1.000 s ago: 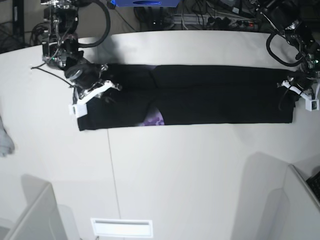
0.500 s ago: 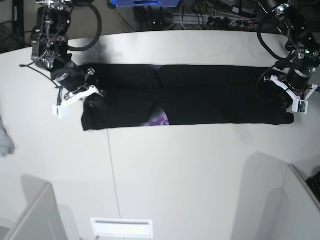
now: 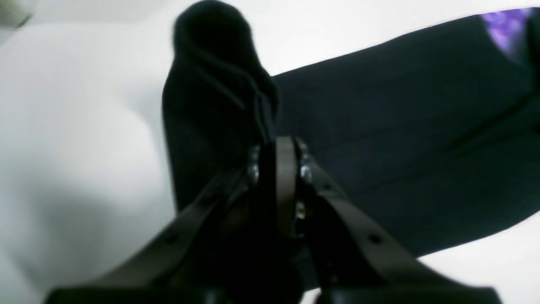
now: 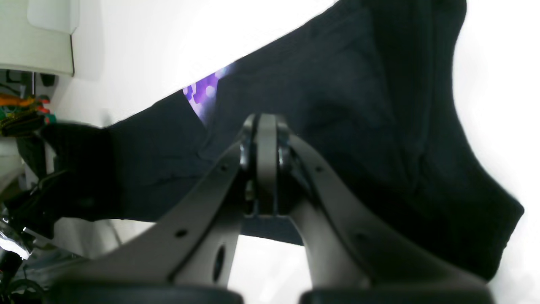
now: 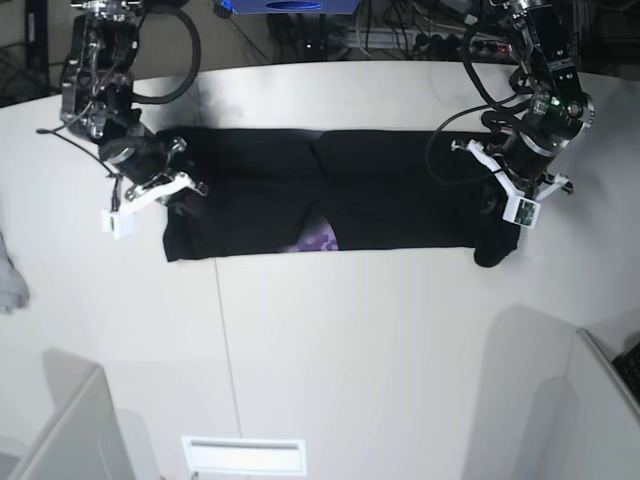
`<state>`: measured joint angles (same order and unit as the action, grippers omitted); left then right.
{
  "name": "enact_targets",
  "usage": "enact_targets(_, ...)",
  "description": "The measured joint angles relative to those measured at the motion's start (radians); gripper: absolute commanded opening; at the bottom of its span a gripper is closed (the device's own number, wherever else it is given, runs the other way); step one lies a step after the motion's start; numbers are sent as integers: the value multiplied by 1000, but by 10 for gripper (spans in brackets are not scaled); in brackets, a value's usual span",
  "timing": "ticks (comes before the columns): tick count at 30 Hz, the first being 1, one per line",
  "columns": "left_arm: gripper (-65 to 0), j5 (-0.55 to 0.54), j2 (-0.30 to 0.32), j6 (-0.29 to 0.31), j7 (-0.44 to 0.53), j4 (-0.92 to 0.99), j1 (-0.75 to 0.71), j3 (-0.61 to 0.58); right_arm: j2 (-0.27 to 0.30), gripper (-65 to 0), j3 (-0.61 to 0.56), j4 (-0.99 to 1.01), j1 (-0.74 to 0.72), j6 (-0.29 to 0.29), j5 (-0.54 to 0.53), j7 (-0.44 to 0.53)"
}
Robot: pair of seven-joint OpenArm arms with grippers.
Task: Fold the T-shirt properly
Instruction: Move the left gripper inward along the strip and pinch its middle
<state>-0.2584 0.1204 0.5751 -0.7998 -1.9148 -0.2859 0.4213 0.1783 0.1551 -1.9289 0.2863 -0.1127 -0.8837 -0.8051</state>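
The T-shirt (image 5: 330, 200) lies across the far half of the white table (image 5: 350, 340) as a long black band, folded lengthwise, running from one arm to the other. A small patch of purple print (image 5: 316, 240) peeks out along its near edge, about midway. In the base view the end on the right is bunched and lifted off the table, a dark lump of cloth hanging down just beneath the arm there; the end on the left lies mostly flat.

The left gripper (image 3: 276, 147) is pinched together on that bunched end — in its wrist view a gathered fold of black cloth rises straight out from between the fingertips, and the rest of the shirt stretches away flat to the right, purple showing at the far corner. The right gripper (image 4: 265, 126) has its fingers pressed tight together as well, in the air above the black cloth at the other end; the shirt lies on the table below the tips.

At the left edge of the base view a small pale grey cloth (image 5: 10, 280) lies well apart from the shirt.
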Motion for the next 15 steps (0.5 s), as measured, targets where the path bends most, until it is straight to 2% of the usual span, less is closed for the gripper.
enact_targets(12, -650, 5, -57, -4, -1, 0, -3, -147, 0, -650, 0, 54, -3, 0, 0, 1)
enact_targets(15, -650, 3, -56, -64, 1, 0, -3, -189, 0, -650, 0, 78, -3, 0, 0, 1)
